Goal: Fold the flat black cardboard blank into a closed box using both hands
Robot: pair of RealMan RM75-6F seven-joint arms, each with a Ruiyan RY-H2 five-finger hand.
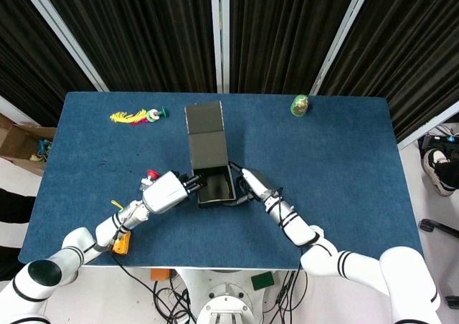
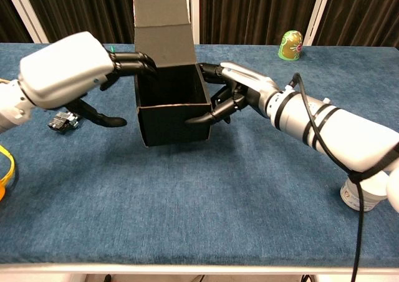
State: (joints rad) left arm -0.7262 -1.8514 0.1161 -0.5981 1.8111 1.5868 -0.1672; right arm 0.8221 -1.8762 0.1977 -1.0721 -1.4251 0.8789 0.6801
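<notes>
Your right hand (image 2: pixel 240 92) alone holds the right wall of the open black box (image 2: pixel 171 101) standing mid-desk (image 2: pixel 206 213); light, bendable card, so grip near corners and press gently.

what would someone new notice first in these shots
The open black cardboard box stands mid-table with its lid flap upright, held by the right hand alone at its right wall, the white left hand open above its left wall. Far behind sits a small green egg-shaped figure, near the blue table's back edge.
</notes>
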